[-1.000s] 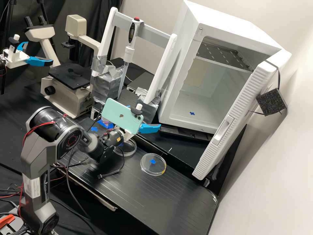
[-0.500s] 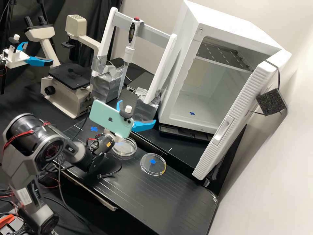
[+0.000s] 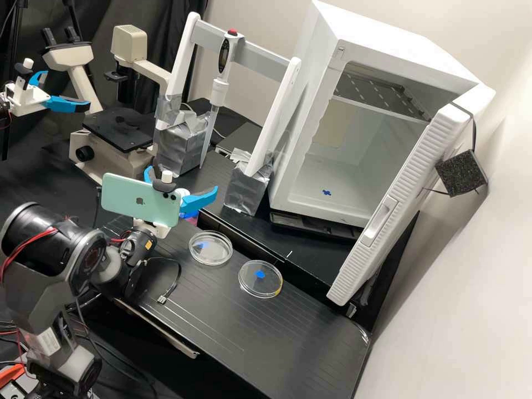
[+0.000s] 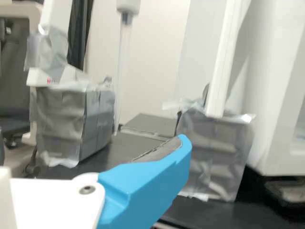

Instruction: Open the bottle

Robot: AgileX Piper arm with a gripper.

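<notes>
Bottle (image 3: 192, 219), seemingly the partly hidden pink shape, stands on the table (image 3: 277, 338) beyond a blue finger. The end effector (image 3: 182, 180), spread and empty, has swung toward the microscope (image 3: 108, 166), perhaps lining up for the cap.

The bottle (image 3: 192, 220) is mostly hidden behind the claw (image 3: 182, 182). What looks like its round white top (image 3: 182, 192) can be seen, with a bit of pinkish purple lower down, by the black table (image 3: 299, 327).
</notes>
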